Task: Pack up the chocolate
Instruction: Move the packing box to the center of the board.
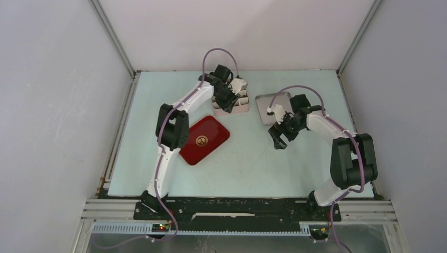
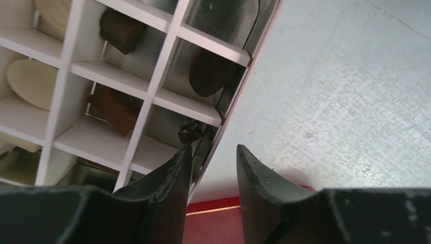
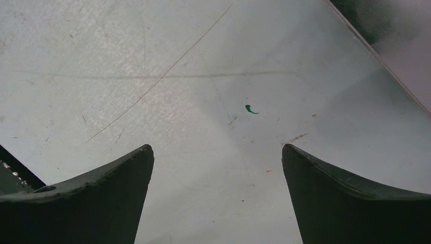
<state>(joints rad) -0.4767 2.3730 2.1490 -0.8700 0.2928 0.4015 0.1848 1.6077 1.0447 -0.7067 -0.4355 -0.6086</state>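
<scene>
My left fingers [image 2: 170, 178] stand partly spread with the box's outer wall between them, their tips hanging over the outer edge of the white divided box [image 2: 161, 56]. The chocolate [image 2: 209, 71], dark and cream pieces, sits in its compartments, with one small dark bit just beside the left tip. My right fingers [image 3: 112, 188] gape wide and empty above bare surface [image 3: 213, 76], well apart from the box. A red tray [image 2: 213, 226] edge shows between my left fingers.

Left arm [image 1: 161, 174]: white link shells, black joint housings, lilac cable [image 1: 221, 50] looped off wrist. Right arm [image 1: 324, 124]: same scheme, second cable [image 1: 300, 87] also lilac. Left gripper [image 2: 213, 150], right gripper [image 3: 217, 147]: matte black tapered fingers, edges scuffed. Bases [image 1: 150, 203] black.
</scene>
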